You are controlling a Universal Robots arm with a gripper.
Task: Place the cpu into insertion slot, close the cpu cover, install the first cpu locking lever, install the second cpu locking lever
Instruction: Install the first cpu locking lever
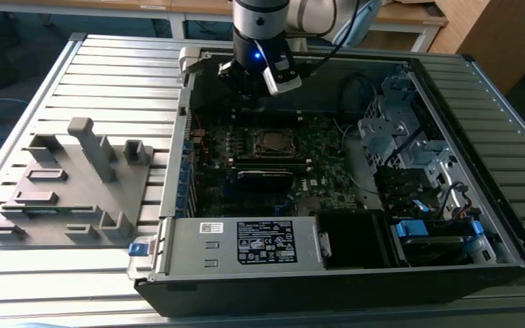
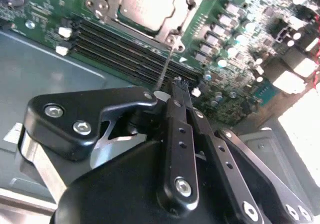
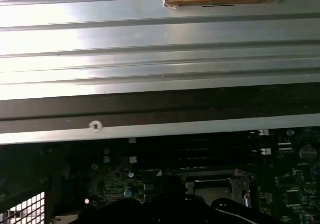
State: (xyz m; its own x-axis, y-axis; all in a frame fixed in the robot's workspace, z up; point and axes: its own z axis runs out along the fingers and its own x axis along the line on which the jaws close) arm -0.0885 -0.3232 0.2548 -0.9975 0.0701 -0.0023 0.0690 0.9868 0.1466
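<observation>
CPU sits seated in the insertion slot, cover frame down around it, as the pincer, fingers pressed together, appears to pinch a thin locking lever beside the socket. Steady, straight pressure should keep the wire from slipping free.

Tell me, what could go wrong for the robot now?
1. The thin lever sticks up right beside the gripper. It might slip away or bend if it is pushed crooked.
2. The long slots lie close under the gripper, so a low move might bump them.
3. If the lever is not hooked down, the cover may not clamp the cpu.
</observation>
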